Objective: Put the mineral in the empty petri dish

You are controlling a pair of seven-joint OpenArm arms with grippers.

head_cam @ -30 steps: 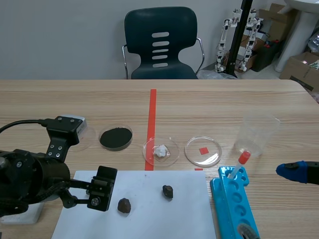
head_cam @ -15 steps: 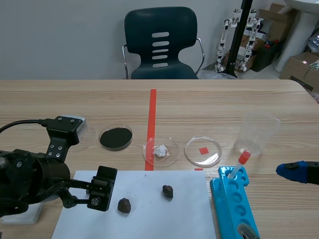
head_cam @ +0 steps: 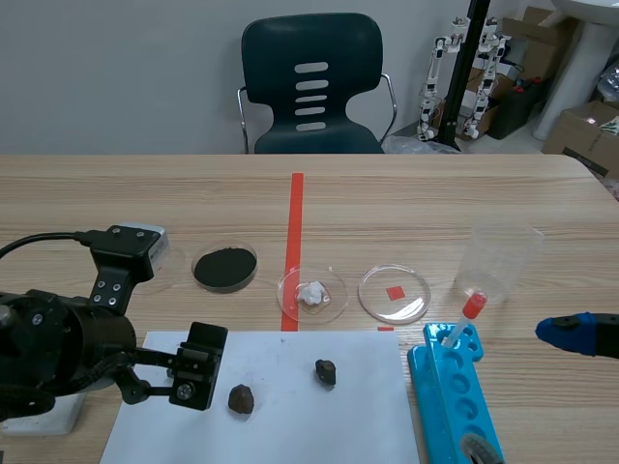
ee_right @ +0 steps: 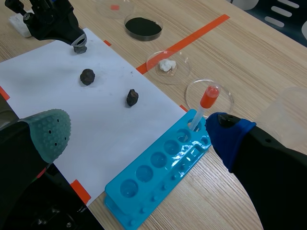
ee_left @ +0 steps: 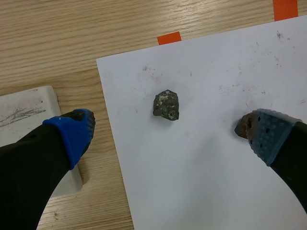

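On the white paper sheet (head_cam: 290, 425) at the near edge of the wooden table (head_cam: 435, 203) lie three dark mineral pieces, well apart from each other: the nearer mineral (head_cam: 241, 399), the farther mineral (head_cam: 326, 372) and one under the left gripper. None is held. The left gripper (head_cam: 198, 367) hangs over the sheet's left part, just beside the nearer mineral. In the left wrist view its fingers are spread wide, with one mineral piece on the paper ahead of them and between them. Another piece shows only partly, from behind the right-hand finger's pad (ee_left: 266, 136); whether they touch I cannot tell. A white block (ee_left: 26, 112) lies on the wood just off the sheet's edge, by the other finger. Beyond the sheet stand four dishes in a row: a clear dish, a petri dish of black powder (head_cam: 224, 268), a petri dish with a white lump (head_cam: 311, 294), and the empty petri dish (head_cam: 395, 293), through which an orange-red mark shows. Right of the sheet lies a blue tube rack (head_cam: 455, 401) with a red-capped tube (head_cam: 471, 309) in its far end, and a clear plastic beaker (head_cam: 498, 256) stands behind it. The right gripper (ee_right: 136, 127) is raised well above the table's right side, fingers spread and holding nothing.
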